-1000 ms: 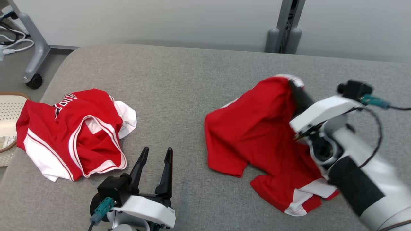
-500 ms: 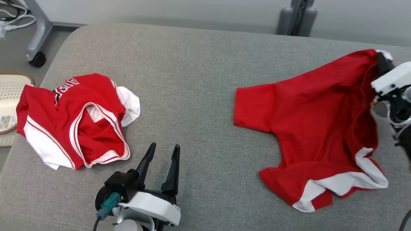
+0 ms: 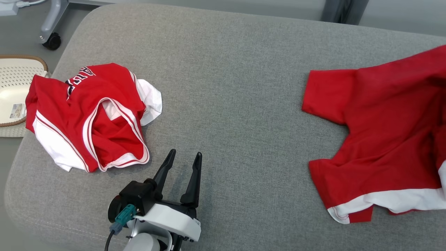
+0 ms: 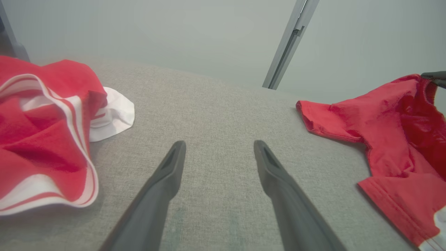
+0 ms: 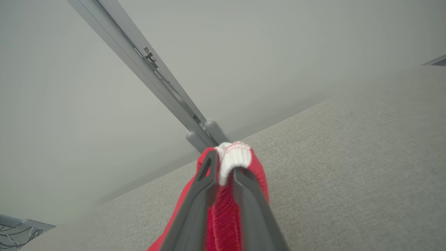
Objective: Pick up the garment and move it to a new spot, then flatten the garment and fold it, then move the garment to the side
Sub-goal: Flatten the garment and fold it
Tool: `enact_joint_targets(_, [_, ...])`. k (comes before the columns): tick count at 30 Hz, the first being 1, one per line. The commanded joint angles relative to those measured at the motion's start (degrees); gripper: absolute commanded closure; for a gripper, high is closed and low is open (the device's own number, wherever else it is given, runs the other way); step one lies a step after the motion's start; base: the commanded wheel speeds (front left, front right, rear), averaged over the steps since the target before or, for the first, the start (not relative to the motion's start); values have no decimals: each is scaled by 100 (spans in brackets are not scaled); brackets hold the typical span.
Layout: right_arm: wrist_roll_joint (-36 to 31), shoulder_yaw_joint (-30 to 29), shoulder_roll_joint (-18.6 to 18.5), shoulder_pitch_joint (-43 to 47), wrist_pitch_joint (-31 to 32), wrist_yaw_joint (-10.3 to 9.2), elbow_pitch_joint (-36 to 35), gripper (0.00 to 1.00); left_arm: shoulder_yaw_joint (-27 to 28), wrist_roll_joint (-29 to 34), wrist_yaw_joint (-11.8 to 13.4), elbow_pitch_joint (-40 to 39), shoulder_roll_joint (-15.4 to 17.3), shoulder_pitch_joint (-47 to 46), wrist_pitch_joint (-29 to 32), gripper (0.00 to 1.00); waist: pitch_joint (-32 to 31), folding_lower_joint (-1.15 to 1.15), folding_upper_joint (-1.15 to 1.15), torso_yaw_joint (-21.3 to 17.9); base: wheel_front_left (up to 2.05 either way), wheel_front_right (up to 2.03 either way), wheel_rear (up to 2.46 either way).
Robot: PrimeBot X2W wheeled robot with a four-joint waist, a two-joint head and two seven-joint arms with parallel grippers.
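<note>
The garment (image 3: 383, 132), a red shirt with a white hem, lies partly spread at the right side of the grey cushioned table (image 3: 237, 87), one sleeve pointing left. Its right part runs out of the head view. In the right wrist view my right gripper (image 5: 224, 167) stands raised over the table, its fingers close together with the garment's red cloth (image 5: 226, 216) and a white rib edge pinched between them. My left gripper (image 3: 185, 154) rests open near the front edge, empty, between the two shirts. The left wrist view shows its fingers (image 4: 219, 144) wide apart and the garment (image 4: 390, 132) to the right.
A second red and white jersey (image 3: 87, 115) lies crumpled at the table's left end. A pale woven basket (image 3: 14, 69) sits just off the left edge, beside a wheeled cart leg (image 3: 52, 41). A grey post (image 5: 156, 76) rises behind the table.
The right gripper has pulled the garment rightward across the table, stretching it out, and the arm has left the head view. The head camera has tilted down. The left gripper stays put.
</note>
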Motion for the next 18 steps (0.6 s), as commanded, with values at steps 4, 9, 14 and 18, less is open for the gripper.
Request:
enact_joint_targets(4, [-151, -74, -145, 114, -61, 3, 21, 0, -6, -7, 48, -6, 25, -135, -9, 0, 56, 0, 0, -6, 0, 0, 0])
enact_joint_targets(9, [-460, -76, -196, 183, 39, 3, 32, 0, 32, -4, 72, 40, 23, -176, -9, 0, -28, 0, 0, -126, 0, 0, 0])
enact_joint_targets(14, [-840, -42, -248, 244, 648, 3, 30, 0, 104, 27, 40, 68, 21, -149, -9, 0, -219, 0, 0, -321, 0, 0, 0])
enact_joint_targets(18, [-1136, -58, -256, 160, 1319, 3, 29, 0, 157, 29, 18, 76, 23, -131, -9, 0, -311, 0, 0, -460, 0, 0, 0])
